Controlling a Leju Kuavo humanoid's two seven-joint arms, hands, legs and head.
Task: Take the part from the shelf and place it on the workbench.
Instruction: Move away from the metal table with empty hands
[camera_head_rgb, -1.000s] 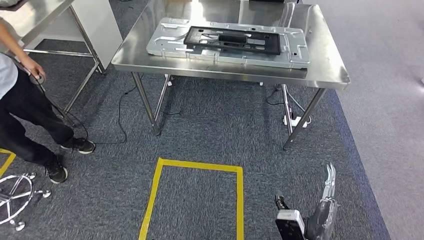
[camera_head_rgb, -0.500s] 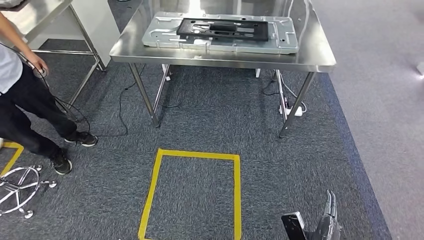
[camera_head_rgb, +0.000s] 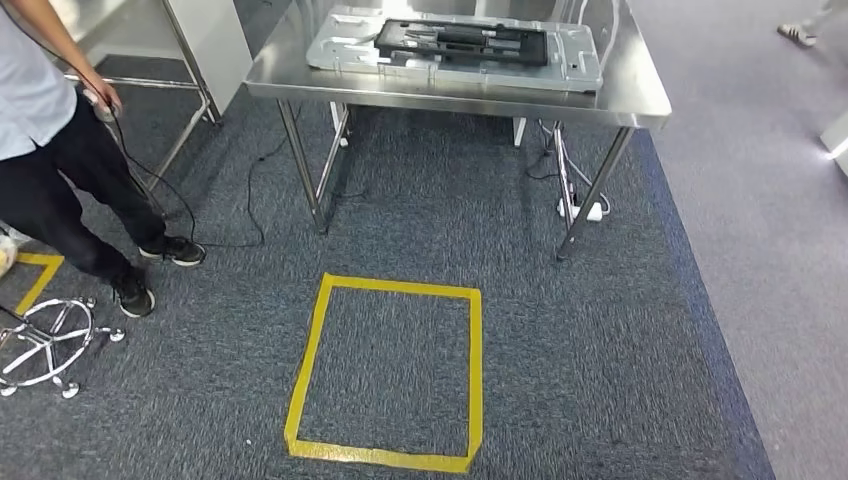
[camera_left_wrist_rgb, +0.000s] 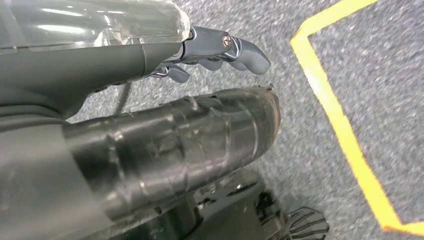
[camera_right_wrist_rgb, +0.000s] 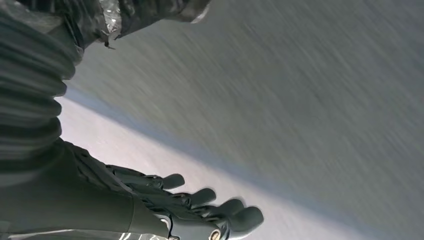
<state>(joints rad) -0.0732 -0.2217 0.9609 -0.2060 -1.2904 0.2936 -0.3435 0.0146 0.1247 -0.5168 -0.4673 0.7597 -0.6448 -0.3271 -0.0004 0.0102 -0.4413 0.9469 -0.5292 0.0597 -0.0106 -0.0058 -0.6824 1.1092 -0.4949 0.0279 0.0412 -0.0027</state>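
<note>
The steel workbench stands at the far side of the head view. On it lies a flat silver metal panel with a black frame-shaped part resting on top. My left hand hangs over grey carpet beside a yellow tape line, fingers loosely extended and holding nothing. My right hand also hangs low over blurred carpet, fingers apart and empty. Both hands are well away from the bench.
A person in dark trousers stands at the left holding a cable. A chair base lies near their feet. A yellow tape square marks the carpet before the bench. A power strip and cables lie under it.
The whole head picture has shifted, so the camera moved: the bench now sits higher and farther. My right arm has dropped out of the head picture's lower edge.
</note>
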